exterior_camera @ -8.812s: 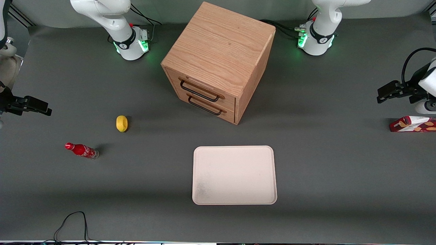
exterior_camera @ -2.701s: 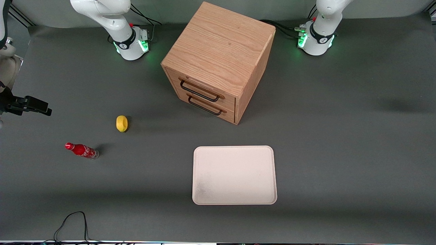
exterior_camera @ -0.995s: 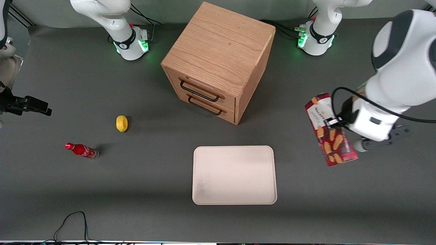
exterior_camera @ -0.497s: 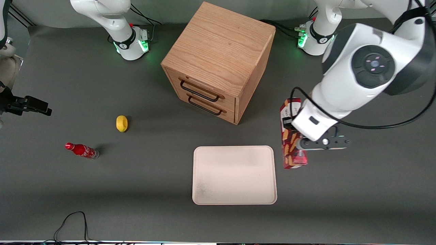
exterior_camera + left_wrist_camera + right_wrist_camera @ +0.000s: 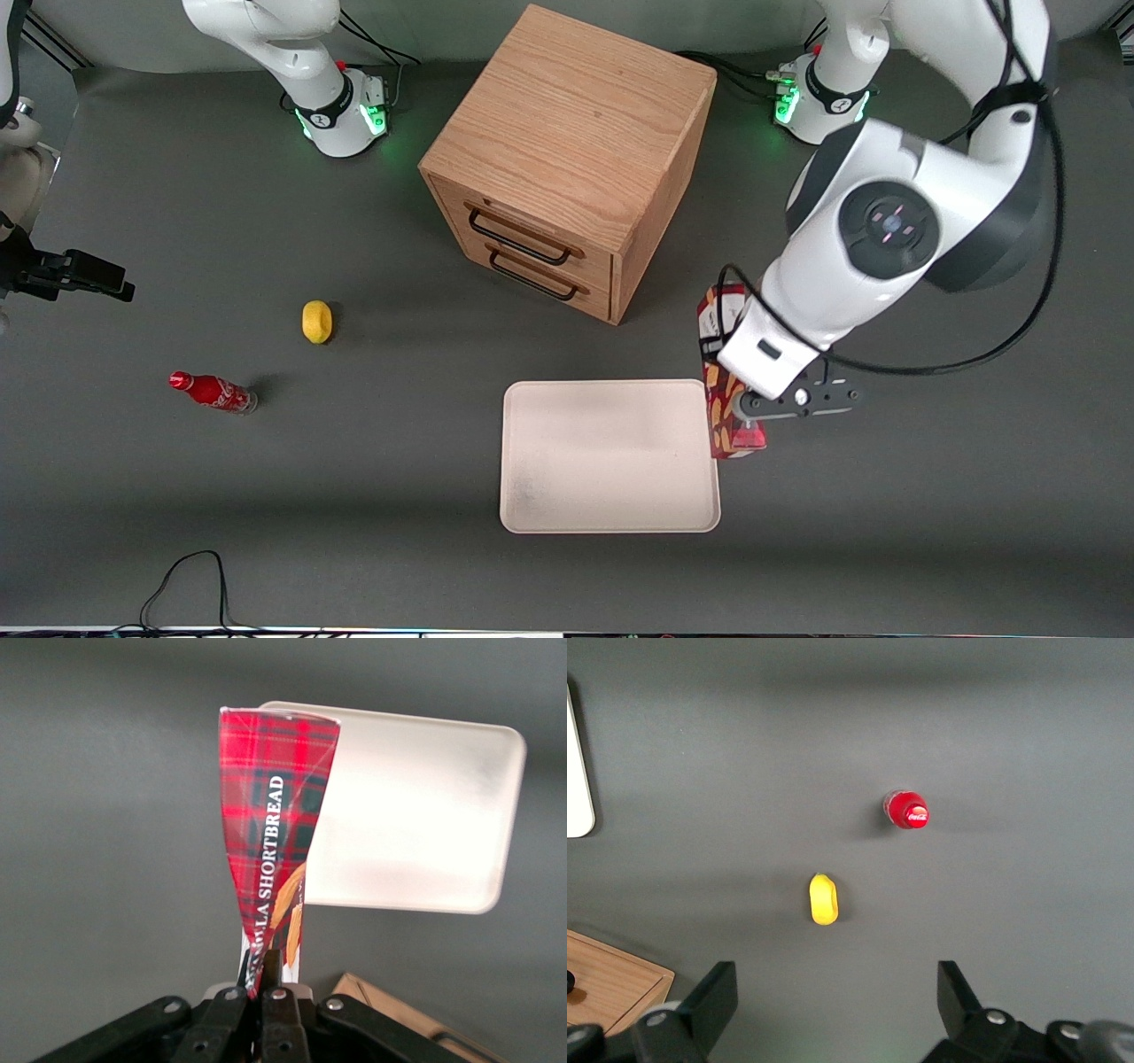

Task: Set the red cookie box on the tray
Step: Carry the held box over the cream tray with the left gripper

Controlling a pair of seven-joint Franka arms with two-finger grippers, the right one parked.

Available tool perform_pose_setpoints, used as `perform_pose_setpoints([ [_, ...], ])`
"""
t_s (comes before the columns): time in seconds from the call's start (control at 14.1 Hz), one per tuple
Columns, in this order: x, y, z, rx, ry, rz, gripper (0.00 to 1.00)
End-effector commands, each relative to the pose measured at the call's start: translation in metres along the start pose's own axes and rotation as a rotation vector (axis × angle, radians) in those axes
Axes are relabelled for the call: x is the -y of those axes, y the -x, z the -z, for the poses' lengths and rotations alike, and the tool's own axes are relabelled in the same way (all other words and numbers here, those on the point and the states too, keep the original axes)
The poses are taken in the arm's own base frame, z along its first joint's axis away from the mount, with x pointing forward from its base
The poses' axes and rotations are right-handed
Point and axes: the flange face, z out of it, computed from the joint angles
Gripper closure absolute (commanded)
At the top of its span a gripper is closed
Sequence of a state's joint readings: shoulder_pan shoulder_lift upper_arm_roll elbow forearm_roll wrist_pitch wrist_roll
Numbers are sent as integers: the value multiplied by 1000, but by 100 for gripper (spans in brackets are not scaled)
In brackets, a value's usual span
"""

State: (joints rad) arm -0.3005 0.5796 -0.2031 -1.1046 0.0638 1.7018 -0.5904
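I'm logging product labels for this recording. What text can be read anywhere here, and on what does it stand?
"SHORTBREAD", preceded by a cut-off "LA": on the red cookie box, held in the shut hand at the tray edge.
White script on the red soda bottle: too small to read.

Red tartan carton with white lettering and golden biscuits, pinched in black gripper. Plain cream-white flat tray. Light oak-grain cabinet; yellow lemon.

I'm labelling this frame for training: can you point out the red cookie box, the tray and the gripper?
red cookie box (image 5: 266, 806): left wrist view, on its tartan side panel.
tray (image 5: 611, 496): front view, on bare floor near its rim.
gripper (image 5: 264, 988): left wrist view, jaws shut on the box's end.
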Motion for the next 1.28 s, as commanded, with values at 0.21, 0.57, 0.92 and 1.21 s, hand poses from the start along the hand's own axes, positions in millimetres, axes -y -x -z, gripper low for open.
perform_pose_setpoints([
  [0.21,-15,-36,-109,-74,-27,12,100],
  [0.57,-14,-43,-186,-116,-25,-23,100],
  [0.92,-10,-42,-221,-93,-67,-45,100],
  [1.21,-14,-39,-226,-82,-61,-26,100],
])
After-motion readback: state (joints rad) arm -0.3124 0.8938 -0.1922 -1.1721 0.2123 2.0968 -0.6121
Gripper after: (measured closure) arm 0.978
